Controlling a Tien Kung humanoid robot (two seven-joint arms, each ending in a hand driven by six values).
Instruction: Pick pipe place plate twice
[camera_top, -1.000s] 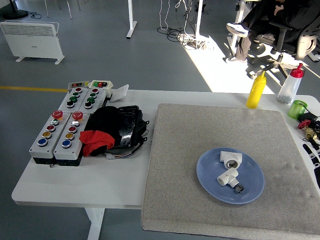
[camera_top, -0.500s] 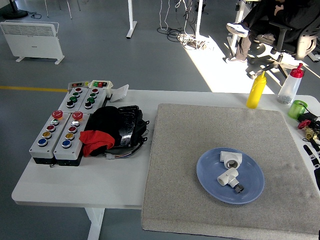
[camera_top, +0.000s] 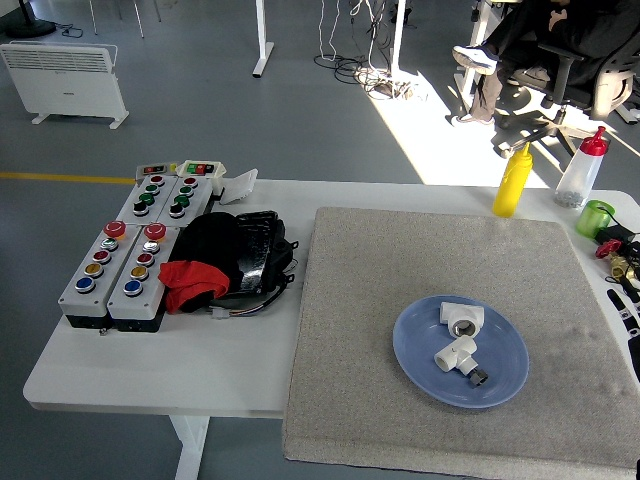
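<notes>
A blue plate (camera_top: 505, 378) lies on the grey mat, right of the middle. Two white pipe fittings rest on it. One is a tee fitting (camera_top: 461, 317) at the plate's far side. The other is an elbow fitting (camera_top: 455, 353) with a dark metal end, nearer the plate's middle. They lie close together. Part of my right hand appears at the right edge of the head view.
The grey mat (camera_top: 400, 270) covers the table's right part. Button boxes (camera_top: 125, 262) and a black and red bundle (camera_top: 225, 262) sit at the left. A yellow bottle (camera_top: 513, 180), a clear red-capped bottle (camera_top: 581, 170), a green cup (camera_top: 595, 217) and small brass parts (camera_top: 620, 262) stand at the far right. A seated person (camera_top: 530, 40) is beyond the table.
</notes>
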